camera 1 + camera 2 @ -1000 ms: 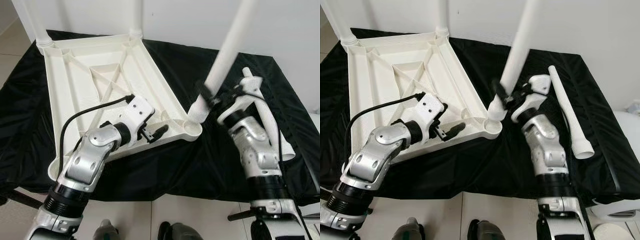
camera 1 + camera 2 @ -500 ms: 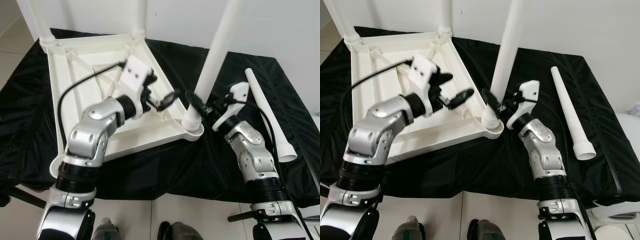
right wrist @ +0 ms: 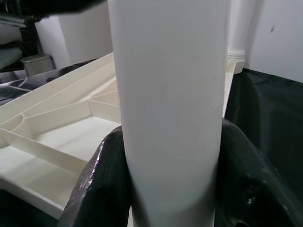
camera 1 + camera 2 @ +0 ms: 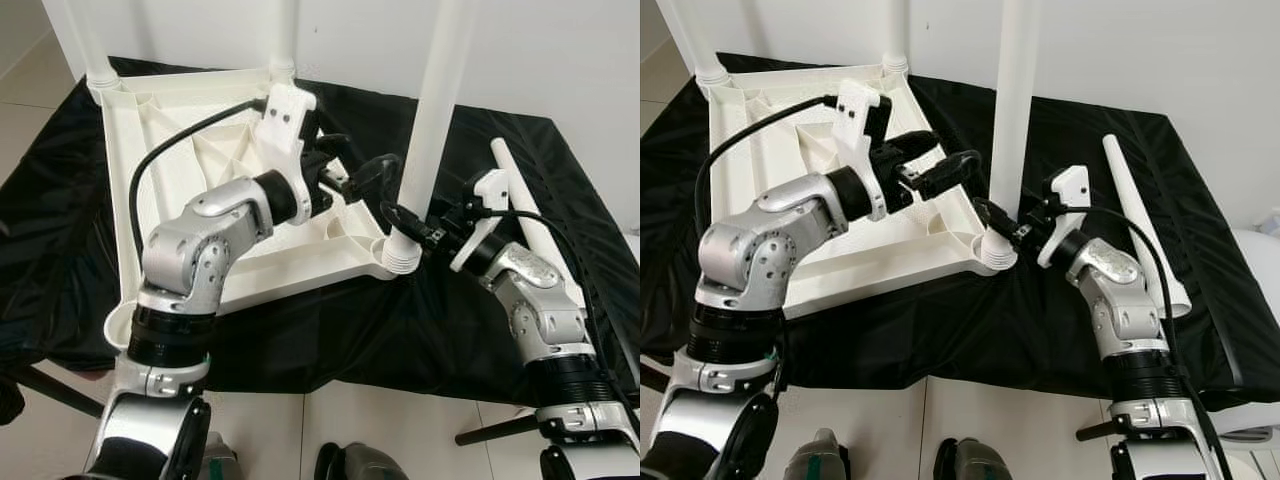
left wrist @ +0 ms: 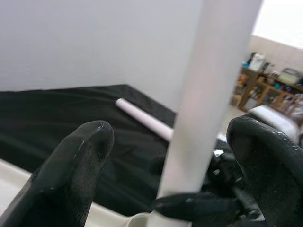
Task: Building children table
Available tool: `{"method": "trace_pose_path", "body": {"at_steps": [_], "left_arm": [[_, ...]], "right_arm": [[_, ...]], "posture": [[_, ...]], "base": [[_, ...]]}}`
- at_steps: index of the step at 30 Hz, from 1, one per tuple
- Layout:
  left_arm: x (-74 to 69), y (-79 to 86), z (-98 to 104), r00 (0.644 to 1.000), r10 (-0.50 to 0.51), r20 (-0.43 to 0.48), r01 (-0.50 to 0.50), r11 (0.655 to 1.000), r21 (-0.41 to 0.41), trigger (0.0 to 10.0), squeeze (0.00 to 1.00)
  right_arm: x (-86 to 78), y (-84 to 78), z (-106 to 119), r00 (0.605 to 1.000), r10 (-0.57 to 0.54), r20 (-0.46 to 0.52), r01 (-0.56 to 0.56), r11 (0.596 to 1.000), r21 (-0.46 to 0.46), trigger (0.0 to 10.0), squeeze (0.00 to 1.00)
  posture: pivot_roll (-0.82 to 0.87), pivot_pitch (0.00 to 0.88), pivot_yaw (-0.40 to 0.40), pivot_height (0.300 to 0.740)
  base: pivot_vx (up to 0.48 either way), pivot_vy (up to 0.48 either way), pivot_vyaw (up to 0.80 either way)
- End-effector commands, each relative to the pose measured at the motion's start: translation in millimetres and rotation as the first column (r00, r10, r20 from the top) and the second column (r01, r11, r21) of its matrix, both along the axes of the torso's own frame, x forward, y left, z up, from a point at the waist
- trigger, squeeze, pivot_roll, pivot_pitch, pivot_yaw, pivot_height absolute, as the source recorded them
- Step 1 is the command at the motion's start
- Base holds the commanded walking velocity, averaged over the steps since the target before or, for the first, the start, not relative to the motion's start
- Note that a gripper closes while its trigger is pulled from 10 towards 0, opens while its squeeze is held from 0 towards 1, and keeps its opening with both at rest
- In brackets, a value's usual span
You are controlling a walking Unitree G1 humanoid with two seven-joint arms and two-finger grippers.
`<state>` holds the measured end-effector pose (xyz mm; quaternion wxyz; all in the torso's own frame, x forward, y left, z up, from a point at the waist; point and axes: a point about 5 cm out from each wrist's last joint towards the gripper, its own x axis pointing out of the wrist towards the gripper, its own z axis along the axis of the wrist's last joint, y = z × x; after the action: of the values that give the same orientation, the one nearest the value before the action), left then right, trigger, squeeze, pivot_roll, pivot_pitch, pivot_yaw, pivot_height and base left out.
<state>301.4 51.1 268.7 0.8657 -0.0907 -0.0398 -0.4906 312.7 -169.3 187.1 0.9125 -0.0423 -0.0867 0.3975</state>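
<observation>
A white table leg is held upright beside the near right corner socket of the upturned white tabletop. The right pincer grips its base; the left pincer is open, still short of the leg. Keeping the leg vertical while moving it over the socket and pressing down should seat it. A spare leg lies right on the black-draped worktop, white wall behind.
</observation>
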Motion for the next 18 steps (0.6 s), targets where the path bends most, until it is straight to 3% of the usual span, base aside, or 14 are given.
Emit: {"method": "trace_pose_path", "body": {"at_steps": [1,5,10,18], "left_arm": [[-15.8,-14.0,12,0.964,-0.259,0.060,0.260,0.966,-0.014,10.0,0.00],[-17.4,-16.6,15,0.957,-0.282,0.063,0.284,0.959,-0.021,10.0,0.00],[-20.9,-31.9,33,0.929,-0.360,0.086,0.365,0.929,-0.061,10.0,0.00],[-19.6,-43.3,41,0.928,-0.360,0.096,0.368,0.927,-0.074,10.0,0.00]], "right_arm": [[-1.2,-0.9,-2,1.000,0.022,-0.016,-0.023,1.000,-0.015,10.0,0.00],[-0.7,-1.1,1,0.999,0.032,-0.011,-0.032,0.999,-0.014,10.0,0.00],[3.5,1.6,14,0.996,0.091,0.014,-0.091,0.996,-0.021,10.0,0.00],[2.7,5.3,18,0.991,0.135,0.022,-0.134,0.990,-0.039,10.0,0.00]], "posture": [[0.08,0.000,-0.093,0.740],[0.08,0.000,-0.093,0.740],[0.08,0.000,-0.094,0.740],[0.09,0.000,-0.099,0.740]], "base": [[0.000,0.000,0.00],[0.000,0.000,0.00],[0.000,0.000,0.00],[0.000,0.000,0.00]]}}
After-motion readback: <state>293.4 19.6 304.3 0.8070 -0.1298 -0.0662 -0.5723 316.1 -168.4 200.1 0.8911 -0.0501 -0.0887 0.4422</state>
